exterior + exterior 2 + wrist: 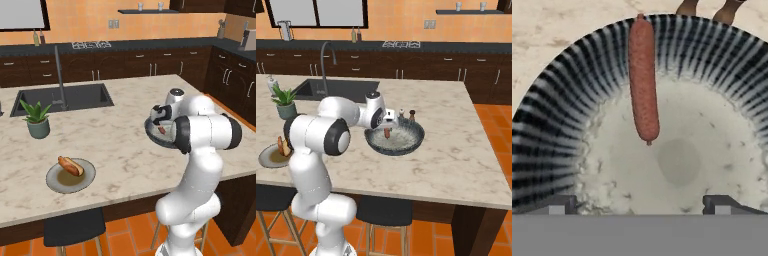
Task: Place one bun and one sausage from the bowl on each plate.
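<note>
A pale marble island counter (125,135) fills a kitchen of dark cabinets, orange walls and orange floor tiles. The claw (640,202) hangs released, jaws wide and empty, directly above the wide dark bowl (411,142). One sausage (643,80) leans on the bowl's ribbed wall just ahead of the fingertips. The left base view adds an olive-brown plate (85,181), well off to the claw's side, carrying a bun with a sausage (70,165). Beyond it are a potted plant (37,119) and a sink (62,97).
</note>
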You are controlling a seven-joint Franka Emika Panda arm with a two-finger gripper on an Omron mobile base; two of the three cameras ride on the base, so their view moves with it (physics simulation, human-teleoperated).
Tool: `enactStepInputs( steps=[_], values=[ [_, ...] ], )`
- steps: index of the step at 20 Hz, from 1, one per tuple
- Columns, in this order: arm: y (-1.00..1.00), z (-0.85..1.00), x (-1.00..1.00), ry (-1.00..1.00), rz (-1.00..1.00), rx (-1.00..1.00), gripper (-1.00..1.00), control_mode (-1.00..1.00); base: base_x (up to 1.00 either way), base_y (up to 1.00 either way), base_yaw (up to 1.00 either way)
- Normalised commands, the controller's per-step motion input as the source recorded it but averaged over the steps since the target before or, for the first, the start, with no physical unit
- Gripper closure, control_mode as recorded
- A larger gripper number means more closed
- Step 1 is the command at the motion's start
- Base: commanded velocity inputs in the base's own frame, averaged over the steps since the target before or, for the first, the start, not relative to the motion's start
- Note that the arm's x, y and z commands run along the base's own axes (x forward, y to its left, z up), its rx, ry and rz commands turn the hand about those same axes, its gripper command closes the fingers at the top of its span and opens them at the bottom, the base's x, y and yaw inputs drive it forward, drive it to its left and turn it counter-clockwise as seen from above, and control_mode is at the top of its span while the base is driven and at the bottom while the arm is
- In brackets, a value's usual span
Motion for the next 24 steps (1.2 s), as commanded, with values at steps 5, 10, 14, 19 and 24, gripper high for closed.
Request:
enactStepInputs(
  steps=[5,10,14,19,24],
  values=[
    [-0.17,-0.16,0.47,0.01,0.0,0.04,-1.0,-1.0,0.0,0.0,0.0],
    [-0.01,-0.5,0.24,0.0,0.06,0.0,-1.0,-1.0,0.0,0.0,0.0],
    [0.0,-0.37,0.32,0.0,0.05,0.0,-1.0,-1.0,0.0,0.0,0.0],
    [0.0,-0.31,0.27,0.0,0.03,-0.02,-1.0,-1.0,0.0,0.0,0.0],
    [0.0,-0.35,0.18,0.0,0.02,-0.02,-1.0,-1.0,0.0,0.0,0.0]
  ],
)
